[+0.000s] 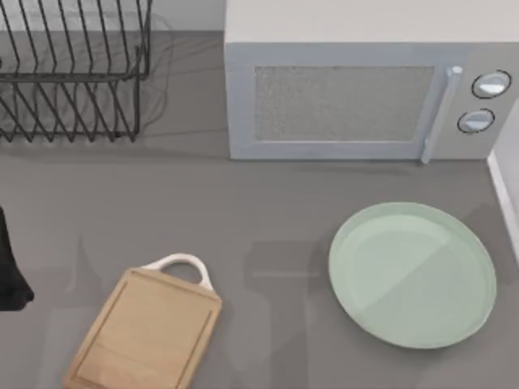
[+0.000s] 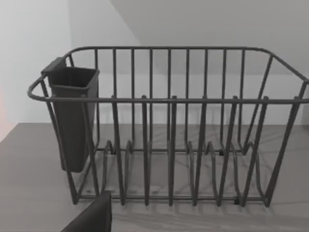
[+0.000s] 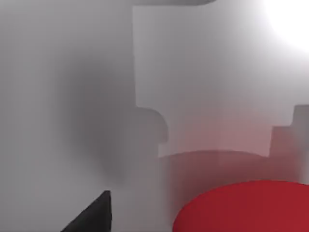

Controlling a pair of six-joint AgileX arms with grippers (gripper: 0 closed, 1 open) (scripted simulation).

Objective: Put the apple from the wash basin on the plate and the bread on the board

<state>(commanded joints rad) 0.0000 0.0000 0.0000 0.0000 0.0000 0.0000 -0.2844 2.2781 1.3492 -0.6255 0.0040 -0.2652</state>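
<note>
Rendered kitchen, grey bench (image 1: 268, 219), white microwave (image 1: 357, 89) against the back wall, black wire dish rack (image 1: 73, 73) with a cutlery cup (image 2: 72, 116), wooden cutting board (image 1: 150, 332), pale green plate (image 1: 413, 275)

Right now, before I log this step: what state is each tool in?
Left tool: near the dish rack; cannot be told.
Right tool: close to the apple; cannot be told.
</note>
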